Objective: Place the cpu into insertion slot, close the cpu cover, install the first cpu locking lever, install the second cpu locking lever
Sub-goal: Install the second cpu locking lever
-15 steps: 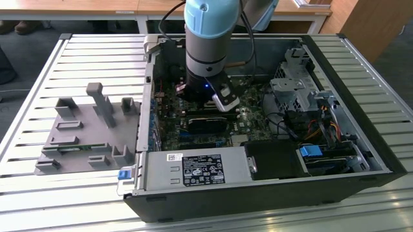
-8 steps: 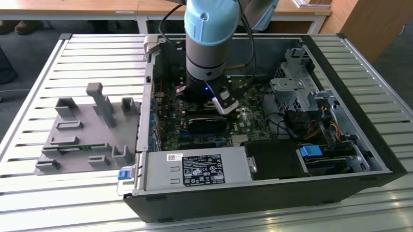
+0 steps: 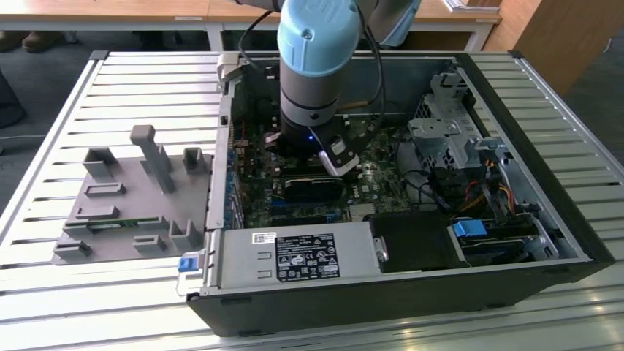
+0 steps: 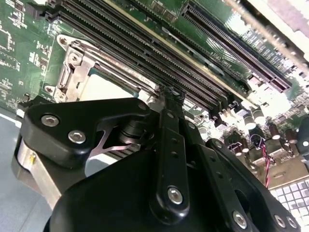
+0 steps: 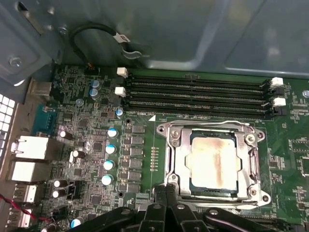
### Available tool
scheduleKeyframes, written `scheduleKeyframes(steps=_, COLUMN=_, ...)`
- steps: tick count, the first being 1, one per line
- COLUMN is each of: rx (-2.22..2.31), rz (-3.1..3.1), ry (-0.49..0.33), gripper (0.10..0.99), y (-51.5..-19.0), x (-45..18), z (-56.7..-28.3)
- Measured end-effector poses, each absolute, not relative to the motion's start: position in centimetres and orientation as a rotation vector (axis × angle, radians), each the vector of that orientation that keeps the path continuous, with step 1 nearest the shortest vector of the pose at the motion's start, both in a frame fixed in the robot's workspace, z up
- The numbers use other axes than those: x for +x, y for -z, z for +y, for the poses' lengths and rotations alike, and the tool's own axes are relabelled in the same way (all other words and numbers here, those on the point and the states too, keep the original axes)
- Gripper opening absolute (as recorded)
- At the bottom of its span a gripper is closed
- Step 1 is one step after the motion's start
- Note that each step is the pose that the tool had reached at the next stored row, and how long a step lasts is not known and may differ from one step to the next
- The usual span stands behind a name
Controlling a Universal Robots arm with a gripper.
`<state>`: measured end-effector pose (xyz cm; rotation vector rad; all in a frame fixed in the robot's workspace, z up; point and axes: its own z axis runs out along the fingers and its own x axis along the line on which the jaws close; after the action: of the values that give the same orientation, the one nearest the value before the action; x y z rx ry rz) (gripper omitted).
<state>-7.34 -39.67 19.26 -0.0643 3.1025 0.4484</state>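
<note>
The cpu lies in the insertion slot, under the cpu cover, beside the memory slots; the gripper is at the insertion slot's edge.

A slatted metal table fills the exterior view. An open black computer case rests on it at centre-right, and a grey moulded fixture, possibly plastic, sits at left.

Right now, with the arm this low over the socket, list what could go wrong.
1. The gripper sits right at the edge of the cpu cover; a sideways slip could scrape the cpu.
2. The memory slots lie close beside the socket, so a drifting arm could knock them.
</note>
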Motion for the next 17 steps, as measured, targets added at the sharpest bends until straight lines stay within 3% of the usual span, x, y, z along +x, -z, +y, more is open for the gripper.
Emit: scheduleKeyframes(steps=17, rx=-0.064, rz=3.094, ry=-0.5, gripper=0.106, y=-18.57, x=-8.04, z=-39.66)
